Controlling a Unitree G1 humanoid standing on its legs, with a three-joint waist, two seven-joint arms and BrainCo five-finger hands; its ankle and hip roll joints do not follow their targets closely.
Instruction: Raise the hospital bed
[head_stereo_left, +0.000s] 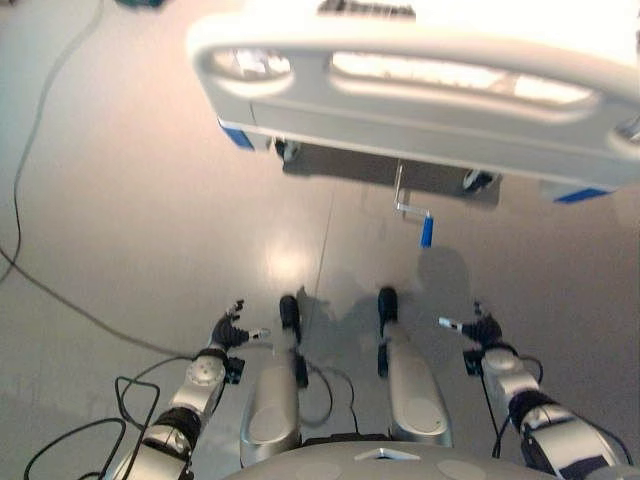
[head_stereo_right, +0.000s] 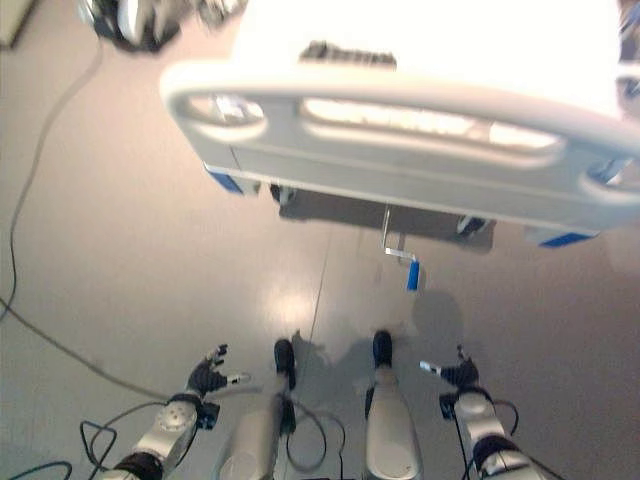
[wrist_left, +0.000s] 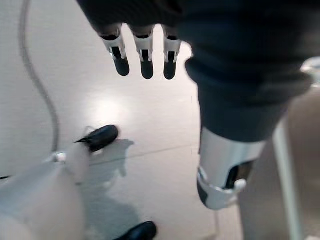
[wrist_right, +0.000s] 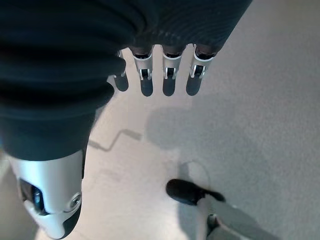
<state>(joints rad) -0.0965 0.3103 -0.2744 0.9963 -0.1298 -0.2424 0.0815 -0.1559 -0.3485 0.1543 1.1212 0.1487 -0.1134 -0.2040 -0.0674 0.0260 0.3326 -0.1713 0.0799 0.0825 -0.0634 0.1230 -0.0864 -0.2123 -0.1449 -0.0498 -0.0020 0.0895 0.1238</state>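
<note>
Both arms are silver-grey, and the left arm (head_stereo_left: 165, 435) has a round silver disc at the wrist. The right arm (head_stereo_left: 560, 440) has a dark band behind the wrist. The left hand (head_stereo_left: 230, 330) and the right hand (head_stereo_left: 482, 330) are dark. Each wears a dark ribbed cover (wrist_right: 55, 55). The fingers (wrist_left: 146, 55) are silver with dark rounded tips. The thumb (wrist_left: 222, 172) is a thick silver piece with a dark inset.

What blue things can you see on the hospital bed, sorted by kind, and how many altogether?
Blue crank handle: 1
Blue corner pieces under the footboard: 2, one at the left corner, one at the right corner
Total: 3
</note>
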